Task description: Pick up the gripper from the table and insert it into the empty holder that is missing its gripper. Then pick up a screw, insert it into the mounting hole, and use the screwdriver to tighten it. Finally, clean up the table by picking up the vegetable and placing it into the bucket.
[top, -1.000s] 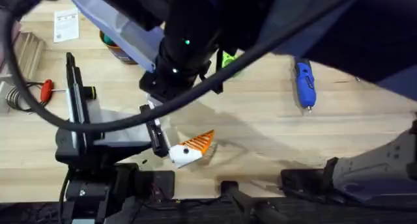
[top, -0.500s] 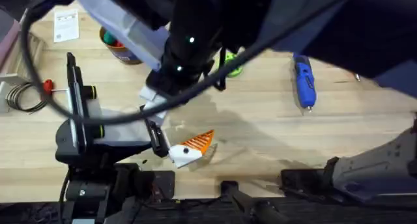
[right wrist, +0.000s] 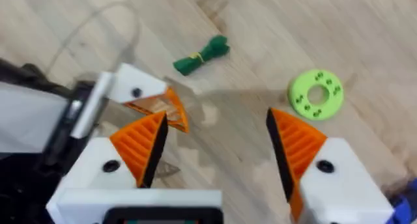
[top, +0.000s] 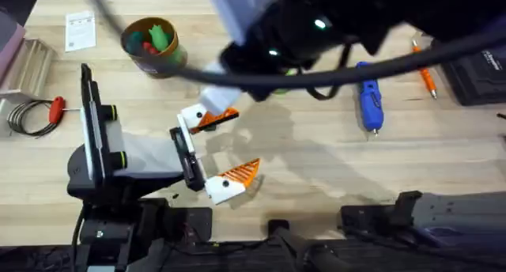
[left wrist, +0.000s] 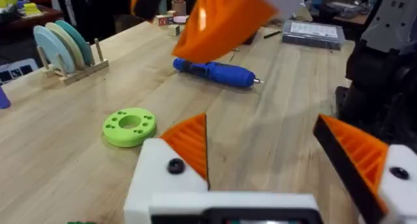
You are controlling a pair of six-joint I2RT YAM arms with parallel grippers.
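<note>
"Where is the vegetable (right wrist: pixel 202 55)?"

"It is lying on the table (right wrist: pixel 273 22), just beyond the right gripper (right wrist: pixel 215 142). That gripper's fingers are spread and hold nothing."

"Its long axis?"

"It runs nearly along the line from one finger to the other, so I'd judge the wrist must turn first. The left gripper (left wrist: pixel 267 149), also spread and empty, is close by. The bucket (top: pixel 146 65) stands well apart, at the table's far left."

The vegetable (right wrist: pixel 201 55), slim and dark green with a yellowish band at its middle, lies flat on the worktop (right wrist: pixel 365 48). The bucket (top: pixel 150 45) stands upright at the far left, holding green and red pieces. The wooden rack stands upright, with round plates in it.
</note>
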